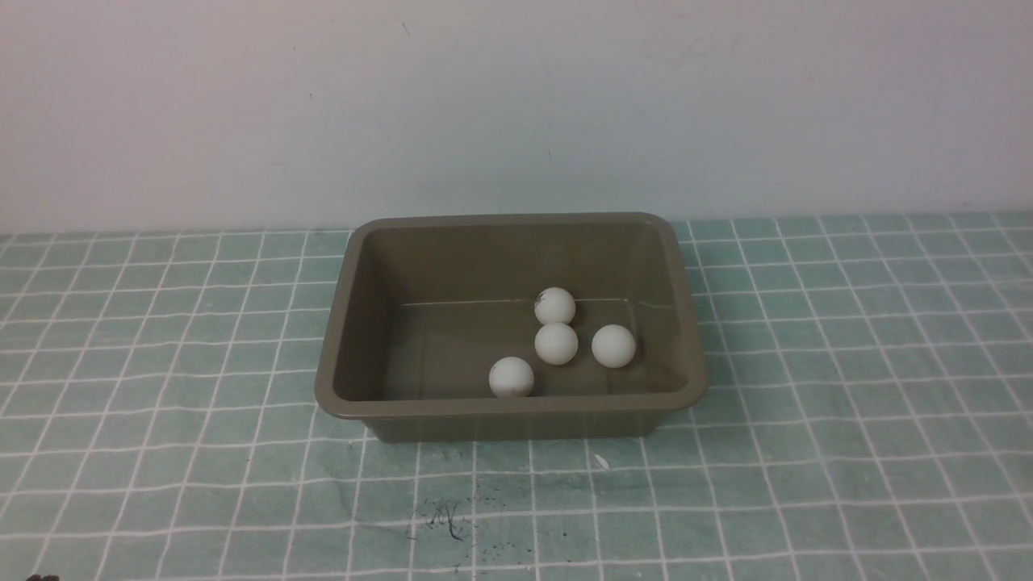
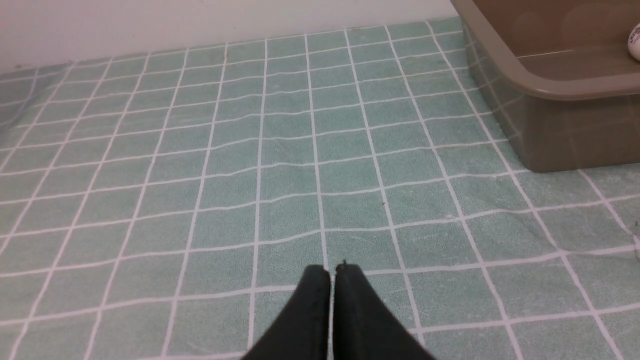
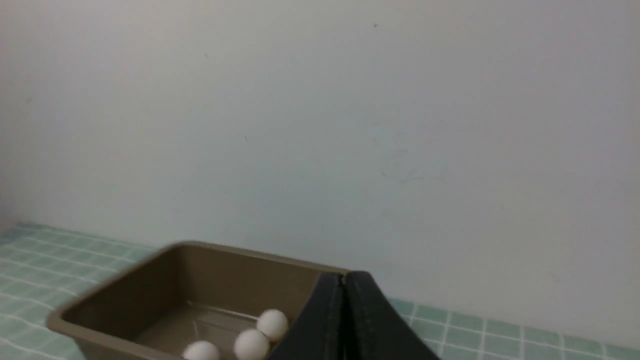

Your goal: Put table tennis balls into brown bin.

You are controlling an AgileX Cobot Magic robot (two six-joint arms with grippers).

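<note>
Table tennis balls, four in all, lie inside the brown bin (image 1: 349,266) on the green-checked bench (image 1: 847,452): one bearing a dark mark (image 1: 555,306) near the far wall, one (image 1: 556,344) touching it in front, one (image 1: 613,346) to their right and one (image 1: 512,377) against the near wall. My left fingers (image 2: 331,270) are pressed together, empty, low over bare cloth beside the bin. My right fingers (image 3: 344,276) are likewise pressed together, holding nothing, raised near the bin's right side.
</note>
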